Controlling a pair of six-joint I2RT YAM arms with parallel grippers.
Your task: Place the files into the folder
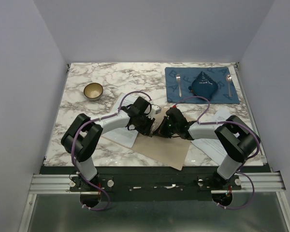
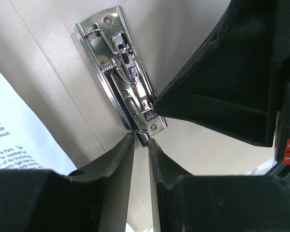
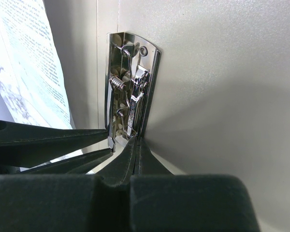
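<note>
A bowl (image 1: pixel 93 91) sits left of a blue placemat (image 1: pixel 171 75) bearing 2 utensils (image 1: pixel 179 84) and dark cloth (image 1: pixel 203 85).

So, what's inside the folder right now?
Only the folder's metal clip shows, with the left gripper and right gripper at its end. Printed paper lies left of it; what's beneath the paper is covered.

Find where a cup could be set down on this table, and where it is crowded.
Bare marble lies along the far edge between the bowl and the placemat. The middle is crowded: the left gripper and right gripper meet over the folder, with files beside it.
</note>
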